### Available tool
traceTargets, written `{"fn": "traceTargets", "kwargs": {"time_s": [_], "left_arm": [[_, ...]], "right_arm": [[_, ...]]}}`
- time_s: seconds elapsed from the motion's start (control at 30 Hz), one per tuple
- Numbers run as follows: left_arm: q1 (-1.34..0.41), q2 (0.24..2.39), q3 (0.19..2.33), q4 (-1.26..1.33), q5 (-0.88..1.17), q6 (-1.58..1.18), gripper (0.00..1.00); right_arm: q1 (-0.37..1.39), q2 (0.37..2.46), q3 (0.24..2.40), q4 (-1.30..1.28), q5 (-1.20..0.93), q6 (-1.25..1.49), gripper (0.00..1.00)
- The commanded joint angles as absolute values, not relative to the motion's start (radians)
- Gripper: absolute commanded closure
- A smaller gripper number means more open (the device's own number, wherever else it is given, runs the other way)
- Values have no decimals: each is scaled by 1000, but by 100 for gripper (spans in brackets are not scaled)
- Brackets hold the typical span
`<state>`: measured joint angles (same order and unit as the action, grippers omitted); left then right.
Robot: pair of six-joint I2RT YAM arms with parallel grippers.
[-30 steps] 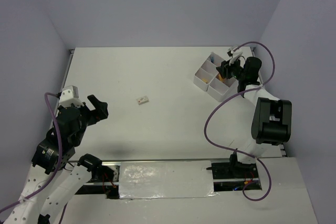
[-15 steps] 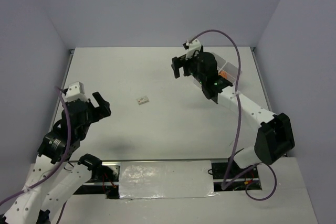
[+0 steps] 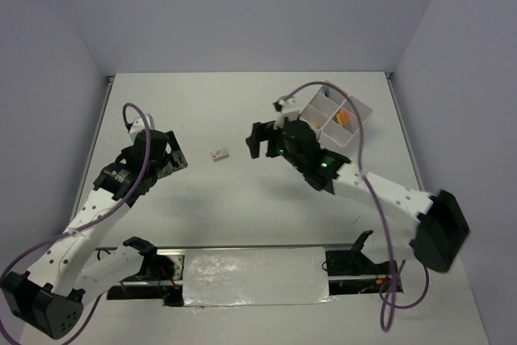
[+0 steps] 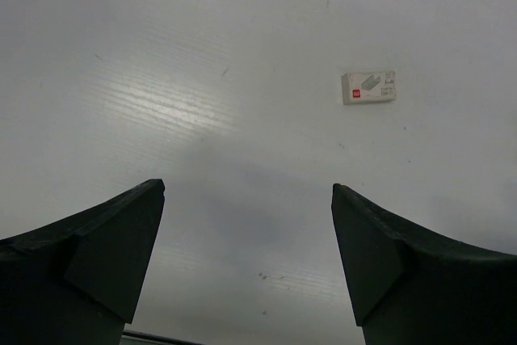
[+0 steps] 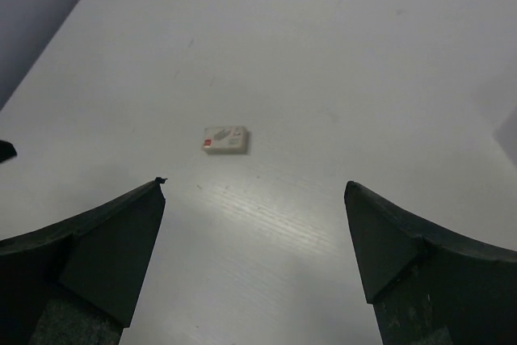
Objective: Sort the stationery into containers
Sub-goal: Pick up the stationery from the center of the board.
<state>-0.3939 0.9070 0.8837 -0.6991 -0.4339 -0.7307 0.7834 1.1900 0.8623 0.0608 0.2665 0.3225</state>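
The black two-finger left gripper [image 3: 171, 154] hangs over the left half of the matte white table [image 3: 242, 103], its fingers spread wide with nothing between them. In its own wrist view the left gripper [image 4: 248, 191] shows two blunt, dull black wedge-shaped fingertips [image 4: 113, 236] framing bare tabletop. That surface has a fine ribbed grain, a soft glare patch and a few dark specks, none of which the overhead camera picks up.

Just right of that gripper, near the middle of the table, lies a small white rectangular block [image 3: 219, 153], flat and alone. From above it is only a pale chip. The left wrist view shows the block [image 4: 368, 86] up and to the right of the fingers, with a red mark at one end and grey print on its face. The right wrist view shows the block [image 5: 225, 140] ahead of the left finger, well apart from it, red mark on the near left corner.

The black right gripper [image 3: 260, 141] hovers just right of the block, facing it, jaws wide apart and empty. In its wrist view the right gripper [image 5: 255, 186] has the same matte wedge tips.

A purple cable [image 3: 303, 90] arcs from that wrist. Behind it, at the far right, stands a thin-walled white square box [image 3: 319, 101] split by a cross divider into four open compartments. This box appears clearly only in the overhead view. Orange pieces [image 3: 344, 116] lie in its right-hand compartment, too small to identify.
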Motion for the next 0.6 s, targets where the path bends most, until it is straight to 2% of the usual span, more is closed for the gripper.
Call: {"fn": "traceTargets", "kwargs": {"time_s": [0.0, 0.07, 0.13, 0.27, 0.4, 0.57], "left_arm": [[-388, 855, 982, -725, -541, -764, 3], [-390, 830, 997, -765, -566, -740, 3], [-390, 790, 1003, -775, -548, -698, 3], [-388, 720, 982, -778, -557, -556, 2], [-387, 683, 936, -786, -657, -563, 1], [-387, 663, 911, -735, -565, -525, 1]], "right_arm": [[866, 1480, 1016, 11, 228, 359, 0], [897, 1616, 1191, -111, 302, 373, 0], [907, 1791, 1300, -145, 232, 371, 0], [930, 2072, 1610, -305, 281, 357, 2], [933, 2244, 1808, -431, 287, 341, 2], [931, 2321, 1885, -492, 365, 339, 3]]}}
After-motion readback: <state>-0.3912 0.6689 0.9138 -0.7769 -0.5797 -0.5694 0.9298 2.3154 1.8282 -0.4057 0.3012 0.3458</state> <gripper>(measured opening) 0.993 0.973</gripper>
